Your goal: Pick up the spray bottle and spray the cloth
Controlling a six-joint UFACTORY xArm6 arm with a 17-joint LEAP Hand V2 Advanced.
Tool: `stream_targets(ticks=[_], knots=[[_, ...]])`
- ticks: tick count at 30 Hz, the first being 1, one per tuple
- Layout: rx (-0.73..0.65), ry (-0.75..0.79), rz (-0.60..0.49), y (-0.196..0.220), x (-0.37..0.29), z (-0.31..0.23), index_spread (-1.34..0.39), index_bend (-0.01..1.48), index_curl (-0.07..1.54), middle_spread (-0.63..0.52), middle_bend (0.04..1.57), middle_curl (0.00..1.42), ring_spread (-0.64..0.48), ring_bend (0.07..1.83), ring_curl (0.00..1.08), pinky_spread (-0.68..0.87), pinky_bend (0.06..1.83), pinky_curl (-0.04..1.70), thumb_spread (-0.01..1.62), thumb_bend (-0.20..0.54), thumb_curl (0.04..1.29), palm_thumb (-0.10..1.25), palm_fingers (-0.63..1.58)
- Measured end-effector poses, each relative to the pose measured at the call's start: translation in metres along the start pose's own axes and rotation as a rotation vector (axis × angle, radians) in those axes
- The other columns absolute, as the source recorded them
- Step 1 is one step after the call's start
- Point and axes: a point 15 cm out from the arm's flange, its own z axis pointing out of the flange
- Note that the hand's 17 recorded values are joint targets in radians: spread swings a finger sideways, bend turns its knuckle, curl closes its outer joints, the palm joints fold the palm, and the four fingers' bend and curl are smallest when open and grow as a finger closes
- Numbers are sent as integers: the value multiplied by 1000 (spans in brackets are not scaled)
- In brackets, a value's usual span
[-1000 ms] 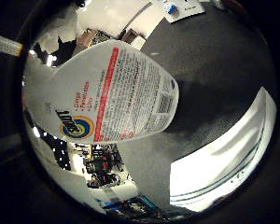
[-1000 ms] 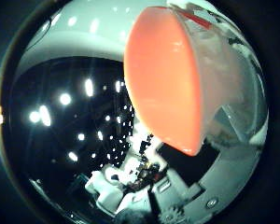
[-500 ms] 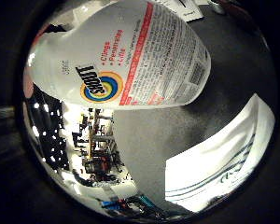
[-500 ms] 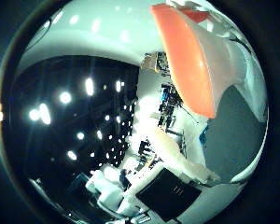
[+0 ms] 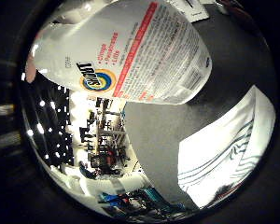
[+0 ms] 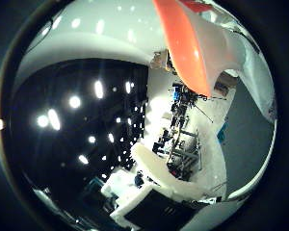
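Note:
The spray bottle's white body (image 5: 131,56), with a printed label and a red stripe, fills much of the right little finger side palm view, close to the palm. It stands on the dark grey table (image 5: 154,140). Its orange spray head (image 6: 188,43) with a white part beside it shows in the right thumb side palm view. A white and black part of my hand (image 6: 135,197) shows at that view's edge. My hand is not shut on the bottle. The white cloth (image 5: 224,140) with thin dark stripes lies flat on the table, away from the bottle.
The right thumb side palm view looks at a dark ceiling with round lights (image 6: 75,101) and at room clutter (image 6: 178,135) beyond the table. Shelves and equipment (image 5: 103,149) show past the table's edge.
The whole picture has shifted, so my hand has moved relative to the bottle. The orange head now takes up less of the thumb side view. The cloth lies as before.

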Motion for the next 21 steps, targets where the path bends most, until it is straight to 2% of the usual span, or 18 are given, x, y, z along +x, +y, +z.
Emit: stream_targets(ticks=[2, 5, 21], knots=[[1, -1, 10, 1, 5, -2, -344, 156, 329, -89, 184, 311, 95, 896, 201, 554, 1097, 298, 1051, -26, 454, 439, 389], [-5, -9, 15, 3, 6, -2, -337, 165, 319, -89, 198, 319, 61, 957, 209, 538, 1126, 290, 1054, -27, 449, 432, 372], [-16, -11, 14, 7, 11, 4, -342, 178, 327, -99, 215, 357, 57, 995, 157, 523, 1173, 190, 1046, -27, 436, 405, 334]])
